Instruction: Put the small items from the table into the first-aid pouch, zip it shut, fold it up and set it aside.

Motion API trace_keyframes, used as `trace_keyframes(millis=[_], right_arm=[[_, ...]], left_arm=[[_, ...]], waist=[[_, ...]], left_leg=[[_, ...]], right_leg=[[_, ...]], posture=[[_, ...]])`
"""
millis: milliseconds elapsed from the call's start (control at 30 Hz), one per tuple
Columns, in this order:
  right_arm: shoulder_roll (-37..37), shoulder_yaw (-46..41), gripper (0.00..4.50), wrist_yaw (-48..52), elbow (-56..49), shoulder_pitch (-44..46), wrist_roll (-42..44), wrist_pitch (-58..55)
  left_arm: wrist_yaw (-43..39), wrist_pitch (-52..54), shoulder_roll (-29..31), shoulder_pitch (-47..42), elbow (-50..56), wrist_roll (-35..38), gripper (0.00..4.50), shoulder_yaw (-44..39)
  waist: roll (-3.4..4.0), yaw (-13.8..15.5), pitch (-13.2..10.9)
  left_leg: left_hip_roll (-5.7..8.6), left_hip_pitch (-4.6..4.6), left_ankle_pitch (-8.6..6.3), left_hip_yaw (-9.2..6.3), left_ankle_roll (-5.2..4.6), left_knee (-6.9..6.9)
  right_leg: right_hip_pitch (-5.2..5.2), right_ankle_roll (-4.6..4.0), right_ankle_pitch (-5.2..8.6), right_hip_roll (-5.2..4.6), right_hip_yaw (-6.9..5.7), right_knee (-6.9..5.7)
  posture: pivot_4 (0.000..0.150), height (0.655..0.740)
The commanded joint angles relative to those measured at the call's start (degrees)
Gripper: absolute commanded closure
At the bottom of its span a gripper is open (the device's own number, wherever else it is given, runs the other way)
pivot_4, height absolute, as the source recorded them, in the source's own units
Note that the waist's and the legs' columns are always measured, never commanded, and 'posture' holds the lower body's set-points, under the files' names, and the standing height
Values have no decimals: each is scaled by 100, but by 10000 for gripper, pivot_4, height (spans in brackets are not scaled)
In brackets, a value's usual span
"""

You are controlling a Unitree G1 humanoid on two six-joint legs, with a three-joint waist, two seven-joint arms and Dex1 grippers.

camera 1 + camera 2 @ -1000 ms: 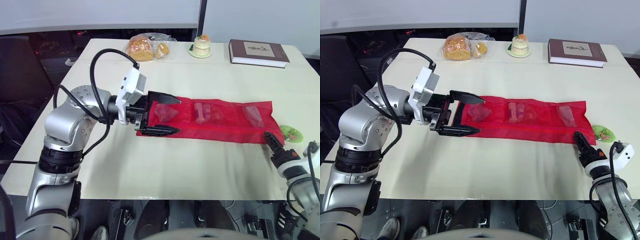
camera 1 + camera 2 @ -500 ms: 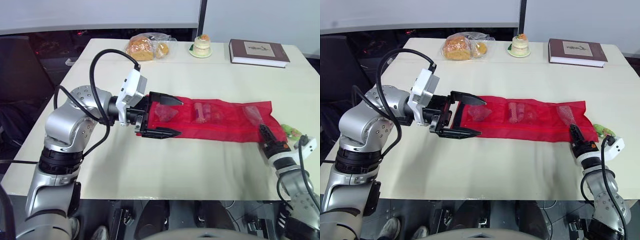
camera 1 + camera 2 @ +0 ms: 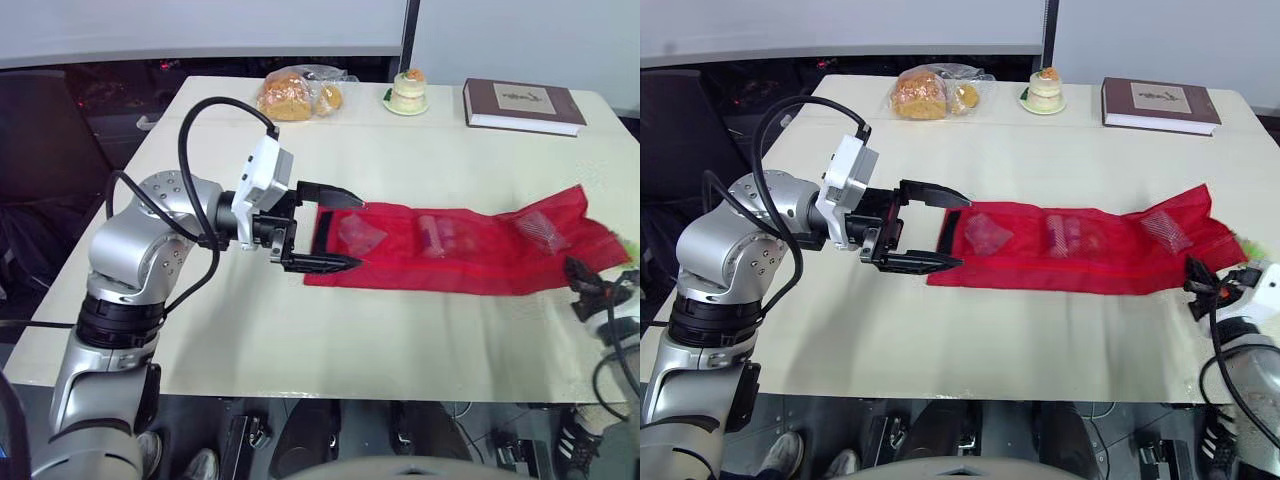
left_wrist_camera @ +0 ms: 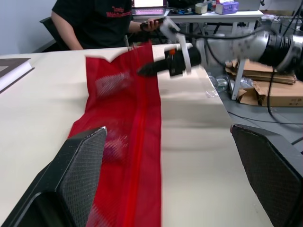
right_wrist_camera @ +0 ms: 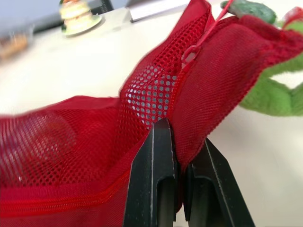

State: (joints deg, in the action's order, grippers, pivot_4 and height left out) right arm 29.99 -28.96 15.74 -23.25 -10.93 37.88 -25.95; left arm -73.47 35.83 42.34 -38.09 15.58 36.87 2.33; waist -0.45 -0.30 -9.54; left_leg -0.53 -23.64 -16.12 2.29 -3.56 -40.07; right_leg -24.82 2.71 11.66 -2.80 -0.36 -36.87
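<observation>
Surface (image 3: 400, 330): pale top carrying the whole scene. Its right edge lies close to the raised end of the pouch, so anything that slips out there probably falls to the floor.
Pouch (image 3: 470, 262): red mesh, laid lengthwise across the surface, left end flat, right end lifted and tilted. Clear packets (image 3: 360, 235) show through the mesh. The lift slopes the contents toward the left end, and they could bunch up and spoil a clean fold.
Left tool (image 3: 358, 232): fingers spread wide on either side of the pouch's left end, holding nothing. That end is therefore unanchored, and a pull from the right may drag the pouch along instead of tensioning it.
Right tool (image 5: 183, 135): fingers pressed together on a thin fold of mesh at the right end. The bite is small, so a jerk could tear it free.
Green item (image 5: 265, 94): outside the pouch, just beside the raised end, and tied to the zip pull by a red cord, so it goes along with the pouch.
Zip pull (image 5: 191, 49): at the raised end; whether the zip is fully shut cannot be told.
</observation>
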Motion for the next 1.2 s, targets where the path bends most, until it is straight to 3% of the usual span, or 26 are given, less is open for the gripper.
trace_keyframes(millis=[33, 133, 200, 367, 433, 467, 567, 700, 733, 767, 1033, 1200], right_arm=[[730, 298, 44493, 583, -813, -1, -614, 236], [1263, 916, 44493, 769, -1315, 251, -922, -61], [1422, 1780, 44493, 772, -1547, 715, -1313, -242], [1781, 3855, 44493, 1092, -1468, 1297, -2945, -109], [1869, 4224, 44493, 1199, -1370, 1418, -3405, 10], [1922, 4283, 41767, 1281, -1345, 1442, -3536, 26], [1927, 3820, 31854, 1609, -1568, 1433, -3124, -209], [1719, 3209, 12986, 1898, -1914, 1475, -2405, -506], [1679, 3022, 5252, 1991, -2021, 1486, -2158, -607], [1659, 2880, 2773, 2062, -2098, 1495, -1989, -675], [1455, 1081, 1276, 2796, -2318, 1207, 203, -797], [1724, 425, 1276, 2999, -2136, 1276, 1057, -963]], left_arm=[[39, -16, 14, -136, 19, 115, 0, -141], [30, -73, 13, -130, -33, 72, 0, -106], [38, -89, -9, -127, -49, 63, 0, -85], [70, -107, -34, -132, -57, 46, 0, -71], [88, -102, -17, -118, -61, 47, 0, -93], [98, -102, -2, -100, -55, 46, 0, -103], [164, -67, 51, 26, -32, 60, 0, -158], [235, -65, 91, 210, -103, 36, 0, -195], [255, -68, 106, 287, -138, 20, 0, -204], [276, -60, 117, 354, -162, 19, 0, -215], [983, 1480, 93, 1394, -679, 630, 0, -547], [1801, 1791, -335, 1838, -1093, 674, 0, -907]], waist=[[-2, -37, 1], [-2, -51, 1], [-8, -50, 2], [-13, 8, -1], [-13, 32, -1], [-13, 34, -1], [-18, 41, -3], [-19, 59, -3], [-19, 59, -3], [-19, 63, -3], [-22, 104, -4], [-21, 112, -4]], left_leg=[[-2, 1, 0, 0, 0, 0], [-7, 2, 0, 0, 1, 0], [-8, 0, 0, -1, 1, 0], [-8, -7, 1, -6, 2, -2], [-6, -13, 4, -9, 8, -5], [-3, -14, 9, -6, 16, -6], [0, -13, 8, 6, 13, -17], [-3, -8, 7, 5, 13, -20], [-5, -8, 7, 3, 12, -20], [-6, -8, 6, 2, 12, -20], [-8, -7, -5, -5, -8, -19], [-8, -6, -5, -10, -8, -20]], right_leg=[[0, 0, 0, 3, 0, -1], [-1, 1, 0, 10, 0, -1], [-3, 1, 0, 11, -1, -1], [-7, 0, 1, 11, -5, 2], [-7, 2, 2, 9, -8, 6], [-6, 3, 3, 6, -6, 6], [-4, 4, 3, 2, 4, 7], [-2, 4, 2, 4, 4, 2], [-2, 5, 2, 6, 3, 0], [-2, 4, 2, 6, 1, 0], [3, 4, 1, 3, -4, 0], [5, 3, 1, -3, -9, 0]], posture=[[1500, 7289], [1500, 7289], [1500, 7289], [1500, 7289], [1500, 7289], [1500, 7289], [1500, 7289], [1500, 7289], [1500, 7289], [1500, 7289], [1500, 7289], [1500, 7289]])
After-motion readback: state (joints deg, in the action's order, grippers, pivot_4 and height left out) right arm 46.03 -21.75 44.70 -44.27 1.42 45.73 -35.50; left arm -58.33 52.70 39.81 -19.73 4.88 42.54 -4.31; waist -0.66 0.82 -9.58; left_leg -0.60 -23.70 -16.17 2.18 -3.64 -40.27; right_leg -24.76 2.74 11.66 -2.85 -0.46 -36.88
